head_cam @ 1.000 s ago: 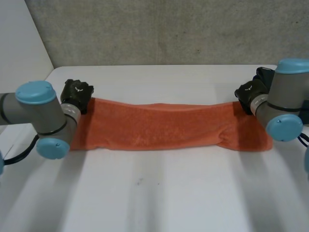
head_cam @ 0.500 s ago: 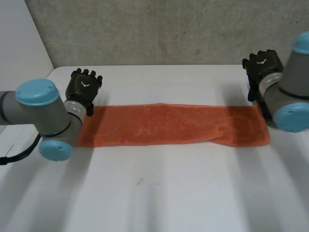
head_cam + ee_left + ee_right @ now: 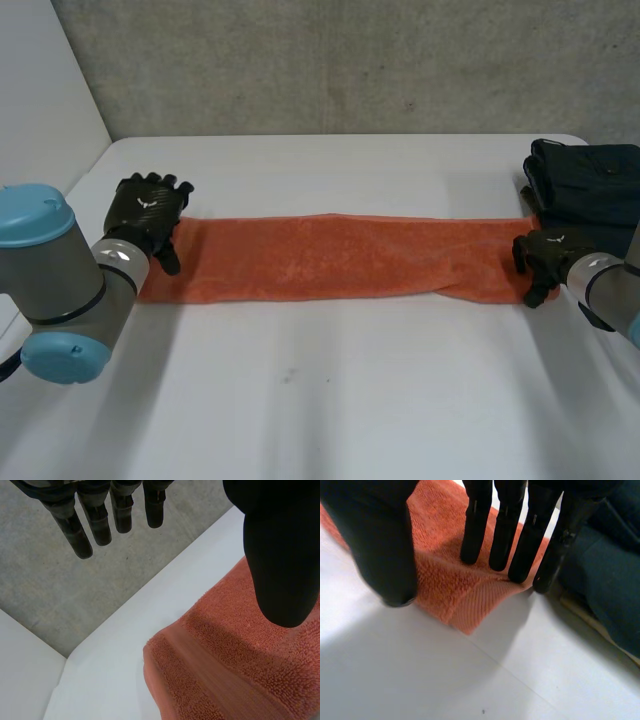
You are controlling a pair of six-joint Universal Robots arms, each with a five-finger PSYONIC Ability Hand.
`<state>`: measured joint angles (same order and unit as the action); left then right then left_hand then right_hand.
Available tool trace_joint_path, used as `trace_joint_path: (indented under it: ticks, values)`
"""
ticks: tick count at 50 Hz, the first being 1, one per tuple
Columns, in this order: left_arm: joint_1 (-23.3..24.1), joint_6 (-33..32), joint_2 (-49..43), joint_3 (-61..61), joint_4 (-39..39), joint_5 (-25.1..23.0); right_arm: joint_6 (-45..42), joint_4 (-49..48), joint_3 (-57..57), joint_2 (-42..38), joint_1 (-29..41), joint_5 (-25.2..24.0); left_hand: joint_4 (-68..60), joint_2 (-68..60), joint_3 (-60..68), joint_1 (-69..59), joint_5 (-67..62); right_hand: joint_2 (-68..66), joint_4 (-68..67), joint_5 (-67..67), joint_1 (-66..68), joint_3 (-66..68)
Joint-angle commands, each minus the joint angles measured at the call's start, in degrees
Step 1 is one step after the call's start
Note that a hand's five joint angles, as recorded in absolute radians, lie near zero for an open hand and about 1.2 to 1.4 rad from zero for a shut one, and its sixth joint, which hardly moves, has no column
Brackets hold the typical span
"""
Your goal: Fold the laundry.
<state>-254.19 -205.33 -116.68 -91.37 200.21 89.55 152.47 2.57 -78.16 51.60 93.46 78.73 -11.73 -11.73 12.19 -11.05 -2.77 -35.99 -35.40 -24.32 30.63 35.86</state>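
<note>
The orange terry towel [image 3: 340, 258], folded into a long narrow strip, lies flat on the white table [image 3: 330, 400]. Its long axis runs side to side across my head view, about mid-table, with one hand at each short end.

The left hand [image 3: 148, 212] sits over the left end. In its wrist view the fingers [image 3: 97, 522] are straight and spread, reaching out past the towel's far edge. The thumb hangs over the pile near the corner. Nothing is gripped, so this hand is relaxed and empty. I can't tell if the thumb touches the cloth.

The right hand [image 3: 548, 255] is at the right end. In its wrist view the fingers [image 3: 477, 525] are straight, tips down at the towel's banded end. The thumb is on the near side, just off the edge over the table. I see no pinch, so it's holding nothing, but the cloth's corner lies between thumb and fingers.

A dark navy stack of folded clothes [image 3: 590, 185] sits just beyond the right hand, near the towel's far right corner.

My read: the next fold goes end to end along the long axis, so one short end gets pinched and carried toward the other. The right hand looks nearer a grasp, since it already brackets the corner. The left hand needs to come down first. One risk is the navy stack crowding the right hand's fingers.
</note>
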Motion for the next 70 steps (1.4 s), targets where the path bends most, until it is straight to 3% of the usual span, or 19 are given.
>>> trace_joint_path:
  ticks: [1, 7, 12, 16, 21, 27, 34, 38, 42, 49, 53, 54, 57, 60, 61, 65, 70]
  values:
    - [0.0, -0.1, 0.0, -0.2, 0.0, 0.0, -0.3, -0.5, 2.2, -2.5, -0.6, 1.1, 1.7, 1.7, -2.2, 1.0, 2.8, -44.0, -44.6, -45.7, 49.4, 44.1]
    - [0.0, -0.1, 1.4, -0.7, -0.1, 0.1, -1.5, -2.7, -1.6, 1.7, -5.4, 0.6, 1.7, 1.7, -2.2, 1.0, 2.8, -44.0, -44.6, -45.7, 49.4, 44.1]
    - [-0.1, -0.1, 4.2, -2.5, -0.1, 0.1, -10.2, -2.0, -4.1, 8.2, -9.2, 1.5, 1.7, 1.7, -2.2, 1.0, 2.8, -44.0, -44.6, -45.7, 49.4, 44.1]
    - [-0.3, -0.1, 6.6, -4.0, -0.1, 0.0, -19.9, -1.8, -4.8, 9.1, -14.9, 2.3, 1.7, 1.7, -2.2, 1.0, 2.8, -44.0, -44.6, -45.7, 49.4, 44.1]
    - [-0.4, -0.1, 9.3, -5.5, -0.2, 0.0, -24.1, -1.8, -3.2, 9.8, -16.4, 3.0, 1.7, 1.7, -2.2, 1.0, 2.8, -44.0, -44.6, -45.7, 49.4, 44.1]
    - [-0.6, 0.0, 11.0, -6.0, -0.2, 0.1, -14.3, -2.3, 2.1, 12.5, -4.4, 2.4, 1.7, 1.7, -2.2, 1.0, 2.8, -44.0, -44.6, -45.7, 49.4, 44.1]
    - [-1.1, 0.1, 12.6, -7.0, -0.2, 0.1, -11.8, -4.5, 8.0, 12.4, 13.4, 1.2, 1.7, 1.7, -2.2, 1.0, 2.8, -44.0, -44.6, -45.7, 49.4, 44.1]
    - [-2.4, 0.1, 13.1, -8.1, -0.2, -0.2, -12.7, -7.0, 13.2, 6.0, 25.9, -1.6, 1.7, 1.7, -2.2, 1.0, 2.8, -44.0, -44.6, -45.7, 49.4, 44.1]
    - [-3.1, 0.3, 13.1, -8.6, -0.2, -1.2, -13.9, -7.3, 17.9, -0.6, 33.6, -4.2, 1.7, 1.7, -2.2, 1.0, 2.8, -44.0, -44.6, -45.7, 49.4, 44.1]
    - [-3.7, 0.3, 12.6, -9.3, -0.2, -1.9, -15.7, -7.5, 26.6, -12.0, 42.6, -8.7, 1.7, 1.7, -2.2, 1.0, 2.8, -44.0, -44.6, -45.7, 49.4, 44.1]
    - [-3.7, 0.3, 12.2, -9.3, -0.2, -2.0, -16.2, -7.0, 32.8, -18.5, 45.1, -8.7, 1.7, 1.7, -2.2, 1.0, 2.8, -44.0, -44.6, -45.7, 49.4, 44.1]
    - [-3.7, 0.3, 11.8, -9.3, -0.2, -2.2, -16.3, -6.8, 34.5, -19.9, 45.5, -8.4, 1.7, 1.7, -2.2, 1.0, 2.8, -37.4, -38.0, -39.1, 42.8, 37.5]
    - [-3.5, 0.3, 11.3, -8.7, -0.2, -2.3, -15.9, -6.8, 36.0, -20.4, 45.9, -7.3, 1.7, 1.7, -2.2, 1.0, 2.8, 4.7, 4.1, 3.0, 0.7, -4.6]
    - [-2.9, 0.3, 10.4, -8.0, -0.2, -2.4, -15.3, -6.4, 35.9, -19.1, 45.8, -4.3, 1.7, 1.7, -2.2, 1.0, 2.8, 20.5, 19.9, 18.8, -15.1, -20.3]
    - [-2.5, 0.2, 10.2, -7.7, -0.2, -2.4, -14.1, -6.1, 35.5, -17.1, 45.5, -0.6, 1.7, 1.7, -2.2, 1.0, 2.8, 26.0, 25.4, 24.3, -20.6, -25.9]
    - [0.1, 0.5, 9.7, -6.1, -0.2, -3.1, -7.5, -3.7, 32.8, -11.5, 43.8, 6.9, 1.7, 1.7, -2.2, 1.0, 2.8, 26.0, 25.4, 24.3, -20.6, -25.9]
    - [4.2, 2.9, 9.4, -4.1, -0.2, -4.2, 2.0, 0.8, 25.6, -4.5, 37.2, 9.3, 1.7, 1.7, -2.2, 1.0, 2.8, 26.0, 25.4, 24.3, -20.6, -25.9]
